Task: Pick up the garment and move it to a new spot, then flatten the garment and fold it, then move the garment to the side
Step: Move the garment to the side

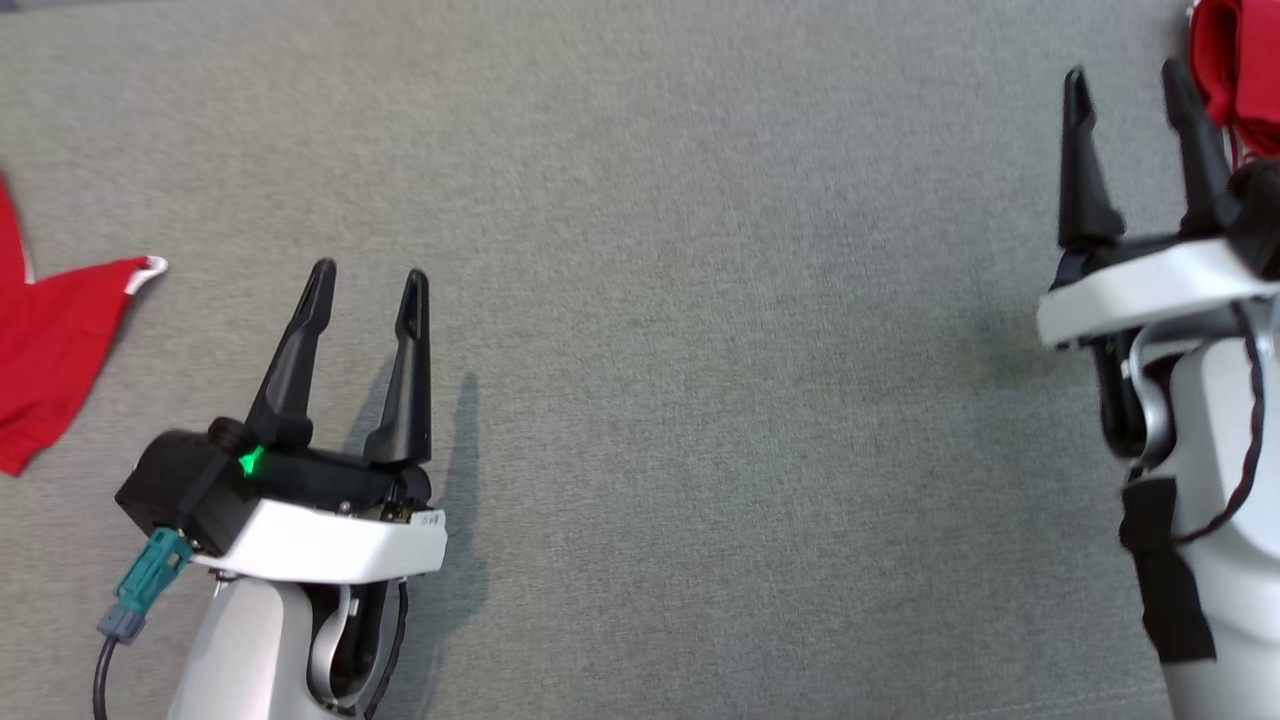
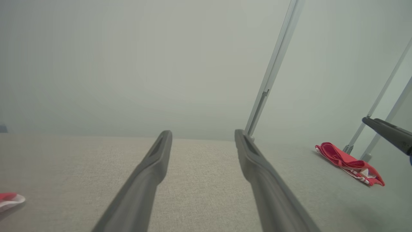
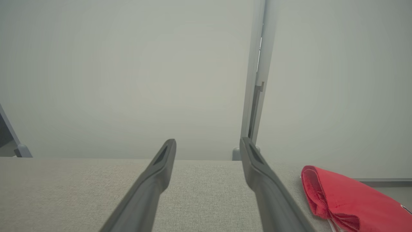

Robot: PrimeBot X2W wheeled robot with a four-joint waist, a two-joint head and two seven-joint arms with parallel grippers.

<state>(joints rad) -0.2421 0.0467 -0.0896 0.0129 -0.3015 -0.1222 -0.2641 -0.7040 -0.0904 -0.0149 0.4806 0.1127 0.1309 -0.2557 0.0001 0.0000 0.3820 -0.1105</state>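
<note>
Covering the whole work area is a grey woven surface (image 1: 700, 350), and bare cloth lies between the two arms; behind its far edge stands a pale wall, with a slim metal post (image 3: 257, 80) rising from the edge just beyond the right gripper's fingertips; two more thin rods (image 2: 379, 96) slant up at the right of the left wrist view. A second red garment (image 1: 55, 330) with white trim lies loosely spread at the left edge of the head view, beside the left gripper (image 1: 370, 272) but apart from it; its white-edged corner also shows low in the left wrist view.

The left gripper hovers at the lower left, fingers spread wide with nothing between them; the right gripper (image 1: 1123, 70) sits further forward at the right, its fingers likewise parted and empty. The folded red garment (image 1: 1235, 70) lies in a compact bundle on the grey surface at the far right corner, just to the outer side of the right gripper's fingertips; whether the outer finger touches it cannot be told. In the right wrist view the bundle rests close beside the right-hand finger (image 3: 270, 193), outside the gap; from the left gripper it lies well apart, across the surface.
</note>
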